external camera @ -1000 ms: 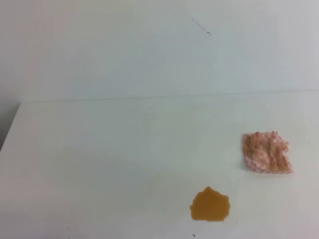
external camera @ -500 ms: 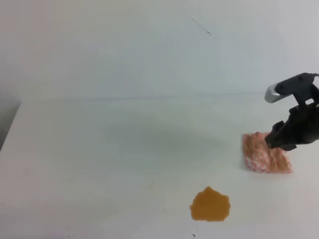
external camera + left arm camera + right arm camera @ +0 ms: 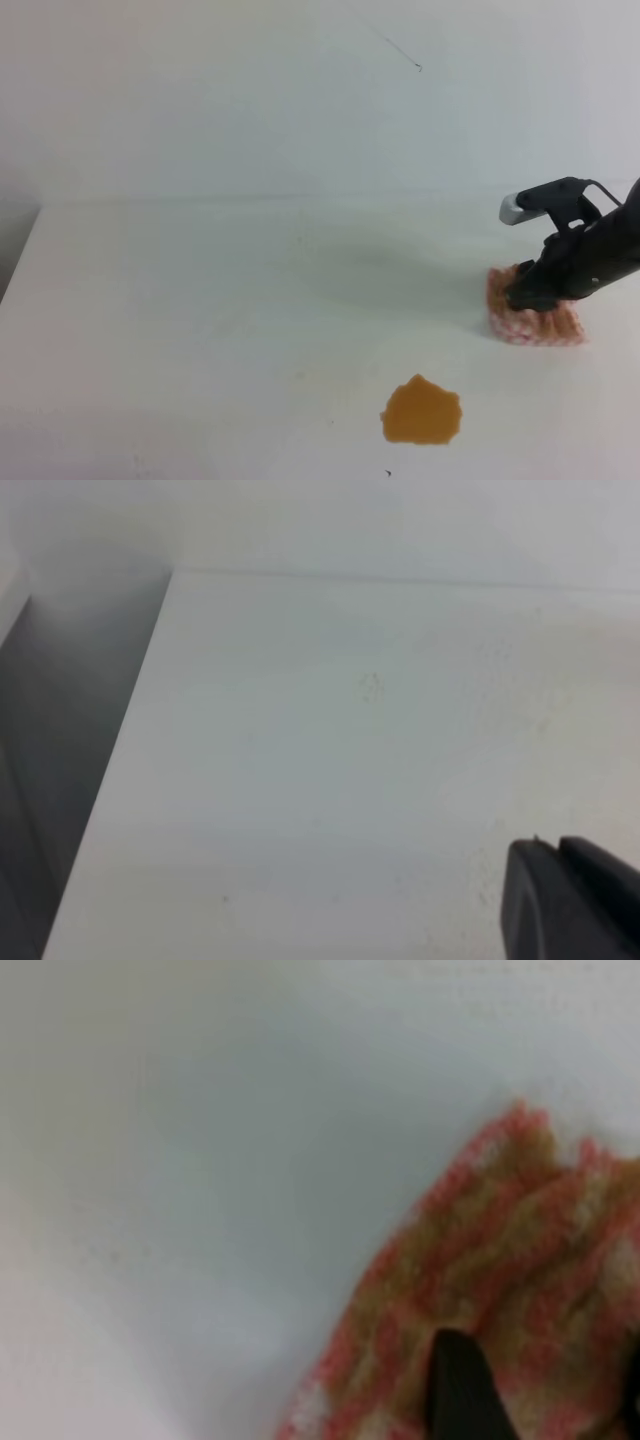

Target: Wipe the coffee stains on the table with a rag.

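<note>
Fingertips of the right gripper (image 3: 528,297) press down onto the rag (image 3: 535,322) in the exterior high view, at about four o'clock on the table (image 3: 220,300); the dark arm hides them there, so their spread cannot be judged from this view. The coffee stains (image 3: 421,411), one orange-brown blotch, sit at about six o'clock near the front edge, apart from the rag and down to its left. From the left wrist camera, the left gripper (image 3: 560,900) shows at five o'clock as two dark fingers lying close together, closed on nothing above bare white table (image 3: 330,760). From the right wrist camera, one dark finger (image 3: 462,1390) rests on the red-and-tan rag (image 3: 500,1260) at five o'clock, and the other is only a sliver at the right edge, so the jaws stand wide apart over the cloth.
</note>
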Motion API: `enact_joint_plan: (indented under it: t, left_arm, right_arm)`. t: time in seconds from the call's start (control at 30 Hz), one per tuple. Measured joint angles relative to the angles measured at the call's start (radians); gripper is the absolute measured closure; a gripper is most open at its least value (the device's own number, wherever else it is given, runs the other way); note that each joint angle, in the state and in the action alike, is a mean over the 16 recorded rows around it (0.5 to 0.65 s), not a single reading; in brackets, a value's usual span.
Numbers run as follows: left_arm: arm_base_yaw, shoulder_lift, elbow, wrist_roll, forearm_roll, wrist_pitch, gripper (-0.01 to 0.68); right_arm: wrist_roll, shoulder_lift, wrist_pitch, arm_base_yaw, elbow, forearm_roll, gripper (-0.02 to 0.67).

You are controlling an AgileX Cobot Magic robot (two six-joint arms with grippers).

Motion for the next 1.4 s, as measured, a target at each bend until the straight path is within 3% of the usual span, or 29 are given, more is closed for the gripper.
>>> enact_joint_plan:
  t: [0.3, 0.53, 1.1, 1.4]
  left_arm:
    - [0.000, 0.000, 0.000, 0.001, 0.000, 0.000, 0.674]
    - [0.000, 0.002, -0.003, 0.000, 0.000, 0.001, 0.674]
    - [0.001, -0.020, 0.033, -0.001, 0.000, -0.011, 0.673]
    - [0.001, -0.013, 0.022, -0.001, 0.000, -0.007, 0.673]
  right_arm:
    - [0.008, 0.038, 0.031, 0.026, -0.014, 0.005, 0.496]
    - [0.027, 0.042, 0.090, 0.115, -0.016, 0.009, 0.604]
    - [0.141, 0.039, 0.144, 0.523, -0.018, -0.005, 0.621]
    - [0.319, 0.020, 0.223, 0.588, -0.013, -0.186, 0.626]
